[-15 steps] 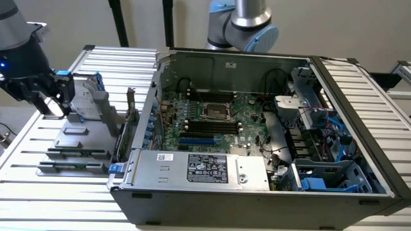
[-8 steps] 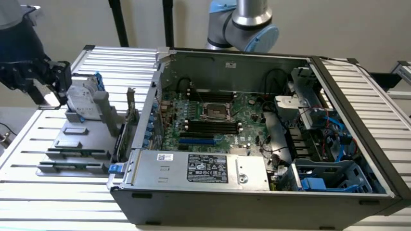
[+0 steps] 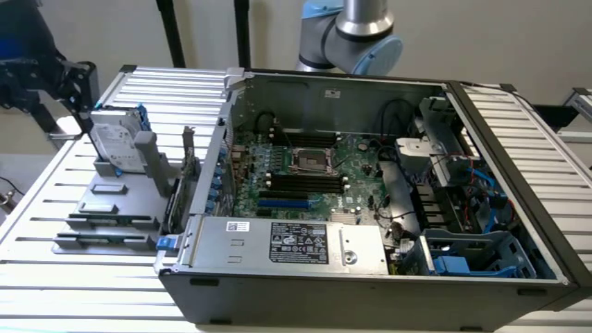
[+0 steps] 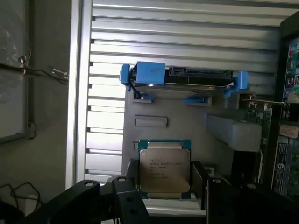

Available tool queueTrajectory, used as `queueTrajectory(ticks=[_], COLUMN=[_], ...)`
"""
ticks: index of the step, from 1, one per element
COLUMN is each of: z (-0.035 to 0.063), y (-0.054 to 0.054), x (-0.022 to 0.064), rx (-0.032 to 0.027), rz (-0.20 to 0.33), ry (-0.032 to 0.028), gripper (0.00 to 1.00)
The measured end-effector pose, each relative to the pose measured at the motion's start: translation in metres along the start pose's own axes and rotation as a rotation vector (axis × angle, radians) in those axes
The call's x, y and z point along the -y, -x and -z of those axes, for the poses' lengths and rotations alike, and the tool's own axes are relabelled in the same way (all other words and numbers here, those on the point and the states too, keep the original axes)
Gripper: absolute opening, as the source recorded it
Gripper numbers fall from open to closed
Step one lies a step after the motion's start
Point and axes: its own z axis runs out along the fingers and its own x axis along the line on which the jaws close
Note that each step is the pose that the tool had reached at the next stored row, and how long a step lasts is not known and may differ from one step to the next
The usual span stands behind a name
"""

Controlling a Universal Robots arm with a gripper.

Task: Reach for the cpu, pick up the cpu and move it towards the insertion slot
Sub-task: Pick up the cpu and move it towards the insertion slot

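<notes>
The cpu (image 4: 164,169) is a flat silvery square with a green rim. It is held up off the grey parts tray (image 4: 187,126), in the gap between my two black fingers (image 4: 132,184), which grip it on either side. My gripper (image 4: 165,186) is closed on the cpu. In the exterior view the cpu (image 3: 97,207) is in my gripper at the upper left, outside the computer case. The insertion slot (image 3: 311,161), a shiny square frame with a dark centre, sits on the motherboard inside the open case. The arm (image 3: 356,31) rises behind the case.
An upright silver hard drive (image 4: 182,80) with blue rails stands on the tray beyond the cpu, also seen as the hard drive (image 3: 116,142). A grey block (image 4: 233,131) and a circuit card (image 4: 257,114) stand beside it. Memory sticks (image 3: 107,222) lie on the tray. Case wall (image 3: 208,180) separates tray and motherboard.
</notes>
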Motion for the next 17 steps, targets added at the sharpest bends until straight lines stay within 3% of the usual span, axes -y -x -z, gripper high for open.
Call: queueTrajectory(ticks=[3, 10, 17], z=[0.0137, 0.0423, 0.0644], y=[0.007, 0.038, 0.07], x=[0.0001, 0.0012, 0.0025], rx=[-0.0019, -0.0126, -0.028], rz=[0.006, 0.006, 0.006], ry=[0.0009, 0.0015, 0.0024], gripper=[0.55, 0.55, 0.55])
